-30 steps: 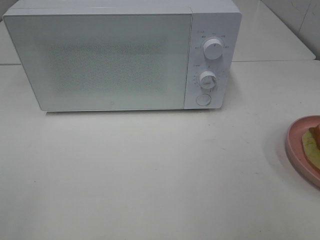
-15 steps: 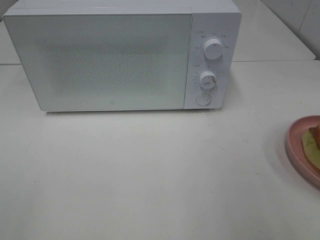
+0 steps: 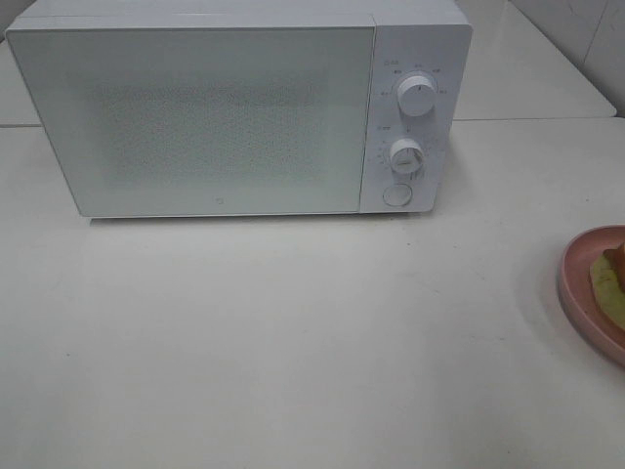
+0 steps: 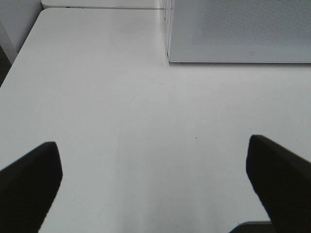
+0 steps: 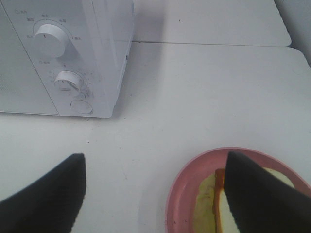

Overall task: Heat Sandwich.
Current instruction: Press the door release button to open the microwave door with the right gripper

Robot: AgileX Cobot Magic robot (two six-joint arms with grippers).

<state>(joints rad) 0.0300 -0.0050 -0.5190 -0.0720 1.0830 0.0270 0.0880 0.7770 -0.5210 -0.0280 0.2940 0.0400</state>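
sandwich (image 5: 209,206) on pink plate (image 5: 179,204), partly behind wide-apart right jaws.

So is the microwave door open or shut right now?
Shut: the microwave door lies flush beside the control panel, no gap showing, and the sandwich sits outside on the pink plate.

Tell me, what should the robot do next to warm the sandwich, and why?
Probably open the microwave door first: it is shut, and the sandwich sits outside on the pink plate. The left gripper and right gripper are open and empty.
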